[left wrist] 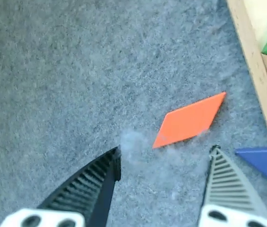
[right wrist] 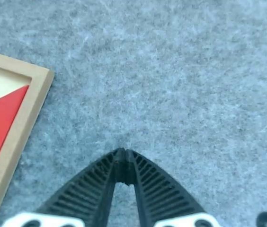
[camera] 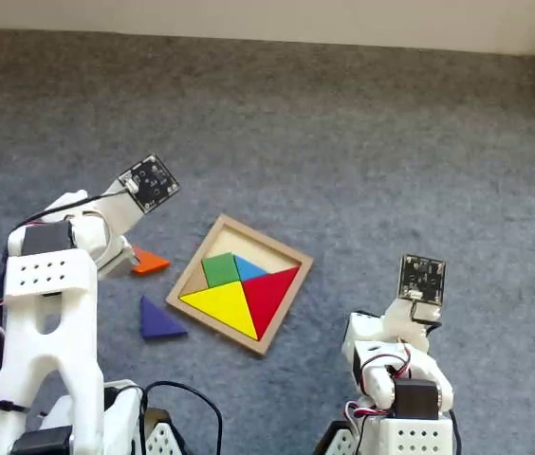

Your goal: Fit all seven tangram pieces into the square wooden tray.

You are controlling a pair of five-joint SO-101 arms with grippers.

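On the grey carpet [camera: 362,123], the square wooden tray [camera: 267,238] sits cornerwise between the two arms, partly filled: yellow triangle [camera: 222,305] along the near side, red triangle [camera: 272,294] touching it, green square [camera: 219,269] behind, and a small light-blue triangle [camera: 248,268] tucked against the green. A small wood-brown triangle fills the tray's left corner, and bare wood shows along the tray's far edge. Outside the tray, left of it, the orange parallelogram [camera: 150,263] lies flat on the carpet, just beside the left arm, and the dark blue triangle [camera: 158,320] lies nearer the robot, apart from the orange one. In the left wrist view, the left gripper [left wrist: 166,152] hangs low over the carpet, its fingers spread wide and holding nothing, with the orange parallelogram [left wrist: 190,119] just ahead of the tips and the dark blue triangle [left wrist: 266,163] beside the pale finger. Over on the right, the right gripper [right wrist: 125,158] has its fingertips pressed together, empty, above bare carpet near the tray's corner [right wrist: 24,118]
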